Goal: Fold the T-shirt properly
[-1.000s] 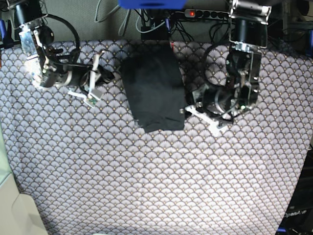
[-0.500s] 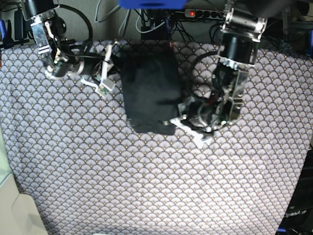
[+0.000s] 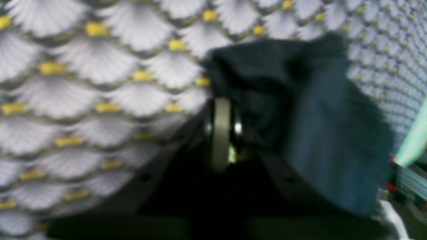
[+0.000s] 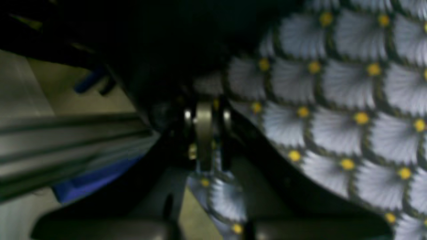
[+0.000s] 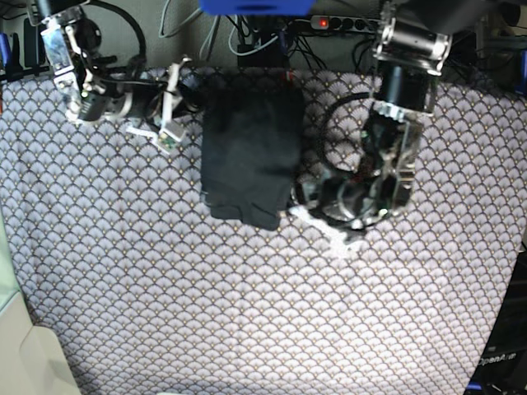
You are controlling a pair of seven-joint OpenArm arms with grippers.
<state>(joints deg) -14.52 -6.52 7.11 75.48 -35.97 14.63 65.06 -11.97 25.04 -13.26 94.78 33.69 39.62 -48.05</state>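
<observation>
The table (image 5: 247,313), covered by a scallop-patterned tablecloth (image 5: 165,271), fills the base view. The T-shirt (image 5: 251,152) lies on its far half, near the middle, already reduced to a compact dark rectangle. Its long axis runs from the far edge of the table toward the camera. The near edge is uneven, bunched at its near corner on the base view's right.

The left gripper (image 5: 298,204) sits at that bunched corner, touching the cloth. In the left wrist view the left gripper (image 3: 222,110) has its jaws pressed together, and the T-shirt (image 3: 300,116) drapes from the jaw tips up and to the right. It appears pinched on the corner, though blur prevents certainty.

The right gripper (image 5: 183,89) sits just off the opposite far corner, at the base view's left edge of the garment. In the right wrist view the right gripper (image 4: 204,110) shows jaws almost fully together, with dark cloth just beyond the tips. Whether cloth lies between them cannot be determined.

Both arms are near the garment, at diagonal corners; which is nearer is not clear. The coming move likely turns on carrying the near end along the long axis.

The base view gives the outline and arm placement; only the wrist views show jaw closure. The left wrist view alone shows the lifted cloth.
</observation>
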